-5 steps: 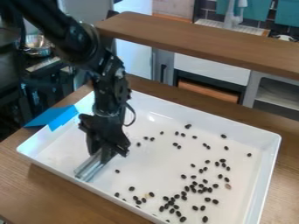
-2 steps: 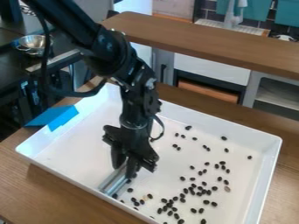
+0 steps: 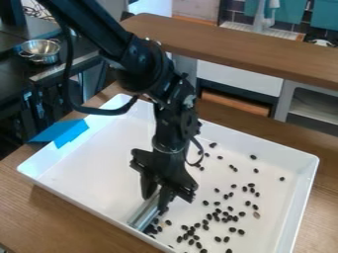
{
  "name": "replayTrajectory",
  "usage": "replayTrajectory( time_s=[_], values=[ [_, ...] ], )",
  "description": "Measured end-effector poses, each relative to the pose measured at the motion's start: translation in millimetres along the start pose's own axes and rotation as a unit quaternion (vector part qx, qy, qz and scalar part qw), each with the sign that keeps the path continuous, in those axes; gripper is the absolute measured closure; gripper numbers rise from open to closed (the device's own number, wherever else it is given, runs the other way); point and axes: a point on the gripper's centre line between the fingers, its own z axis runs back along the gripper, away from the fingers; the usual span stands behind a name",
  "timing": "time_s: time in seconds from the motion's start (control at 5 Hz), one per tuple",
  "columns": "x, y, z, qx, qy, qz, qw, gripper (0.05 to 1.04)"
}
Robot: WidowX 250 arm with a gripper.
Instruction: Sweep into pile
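Note:
The black gripper (image 3: 158, 193) hangs over the front left-centre of the white tray (image 3: 79, 175), shut on a shiny metallic sweeping tool (image 3: 144, 213). The tool's lower end is down near the tray's front wall, with a few dark beans beside it. Many small black beans (image 3: 228, 216) lie scattered over the tray's right half, thickest toward the front right. One brownish bean (image 3: 257, 215) lies among them. The arm hides part of the tray's middle.
Blue tape (image 3: 61, 133) covers the middle of the tray's left wall. The tray stands on a wooden table (image 3: 86, 225). Behind it are a raised wooden counter (image 3: 231, 47) and, at the upper left, a metal bowl (image 3: 41, 49).
The gripper has moved right and toward the front with the tool in its grasp. Beans near the tool's path now lie close against it by the front wall.

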Motion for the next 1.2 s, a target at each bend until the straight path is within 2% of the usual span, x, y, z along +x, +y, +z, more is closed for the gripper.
replayTrajectory(
  time_s=[0.2, 0.4, 0.6, 0.8, 1.0, 1.2],
  values=[
    [1.7, -22.8, 2.0, -0.008, 0.0, -0.004, 1.0, 0.745],
    [2.6, -34.0, 2.1, -0.012, 0.013, 0.006, 0.9998, 0.745],
    [1.6, -63.6, 5.8, -0.027, 0.017, -0.002, 0.9995, 0.745],
    [-8.0, -99.9, 15.2, -0.045, 0.037, -0.018, 0.9981, 0.745],
    [-6.2, -118.5, 27.5, -0.06, 0.048, -0.019, 0.9968, 0.745],
    [-4.7, -111.5, 33.5, -0.062, 0.058, -0.02, 0.9962, 0.745]
  ],
)
